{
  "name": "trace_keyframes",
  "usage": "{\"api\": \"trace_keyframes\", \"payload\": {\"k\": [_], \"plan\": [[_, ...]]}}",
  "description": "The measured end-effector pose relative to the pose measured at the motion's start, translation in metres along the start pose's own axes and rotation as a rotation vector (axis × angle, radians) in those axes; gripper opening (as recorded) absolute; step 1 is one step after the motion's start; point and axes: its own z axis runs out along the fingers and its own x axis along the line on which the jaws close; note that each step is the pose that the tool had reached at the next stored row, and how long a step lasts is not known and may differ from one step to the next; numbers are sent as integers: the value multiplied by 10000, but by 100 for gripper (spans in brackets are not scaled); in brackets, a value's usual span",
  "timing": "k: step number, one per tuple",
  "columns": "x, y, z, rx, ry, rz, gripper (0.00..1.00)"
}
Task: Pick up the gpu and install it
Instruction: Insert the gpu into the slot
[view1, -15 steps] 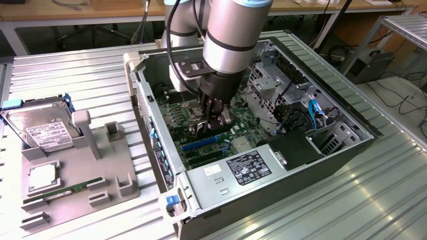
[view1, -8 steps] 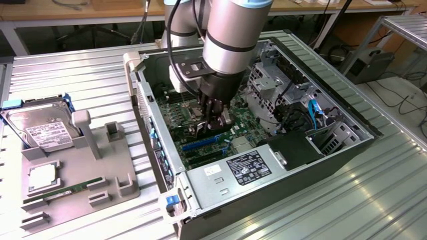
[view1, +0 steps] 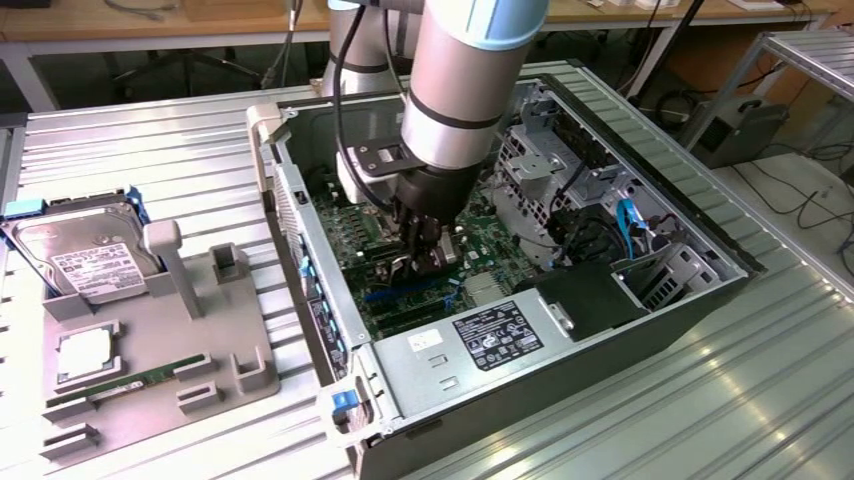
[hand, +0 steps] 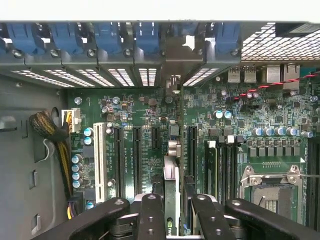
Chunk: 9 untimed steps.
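Now the jaws clamp the gpu (hand: 171, 197) edge-on above the motherboard (hand: 225, 100). Installing looks under way; seating likely needs it square to a slot.

Arm (view1: 461, 90) reaches down into open PC case (view1: 441, 405) on worktop (view1: 147, 160); claw (view1: 416, 262) grips gpu (view1: 395, 270) low at motherboard (view1: 400, 308). Hard drive (view1: 83, 262) and memory stick (view1: 127, 383) on grey tray (view1: 254, 372), exterior view's left.
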Motion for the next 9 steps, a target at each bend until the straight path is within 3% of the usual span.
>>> {"api": "trace_keyframes", "payload": {"k": [9], "plan": [[6, 21, 39, 0, 3, 0, 26]]}}
